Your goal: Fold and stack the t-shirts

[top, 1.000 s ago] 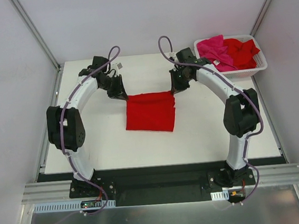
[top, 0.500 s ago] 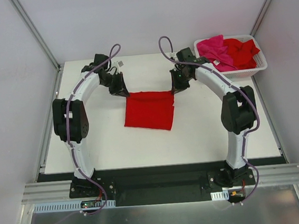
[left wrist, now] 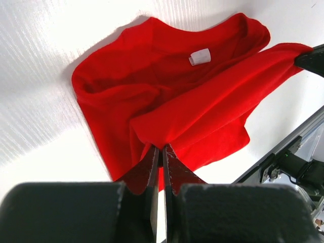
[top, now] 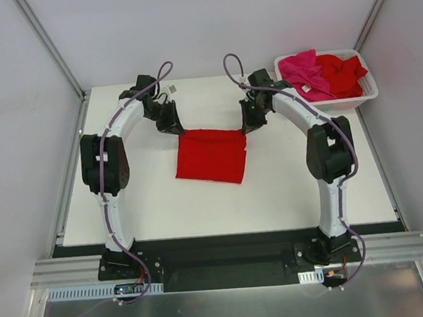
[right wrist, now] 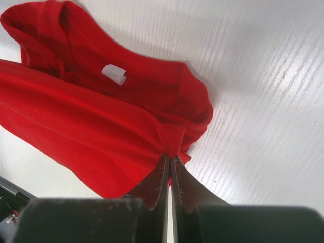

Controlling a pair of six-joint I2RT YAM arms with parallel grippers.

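Item 1. Plain bright red short-sleeved cloth t-shirt (top: 211, 157), folded to a rough rectangle, lying mid-worktop between the two arms. We note a small white neck label (left wrist: 200, 56) on the lower layer, seen in both wrist views under the raised upper layer.

Item 2. Left fingers (left wrist: 158, 154), closed tight, pinching a gather of red cloth at the shirt's far left corner.

Item 3. Right fingers (right wrist: 168, 164), likewise closed tight on a gather at the far right corner. The upper layer runs taut between the two grips.

Item 4. White flat worktop (top: 148, 202), carrying the shirt and the basket.

Item 5. White slotted plastic basket (top: 337, 104), far right corner of the worktop, well apart from the folded shirt. We count in it one crumpled magenta-pink t-shirt (top: 300, 67) on the left and crumpled red cloth (top: 342, 71) on the right (whether one shirt or several, we cannot tell).
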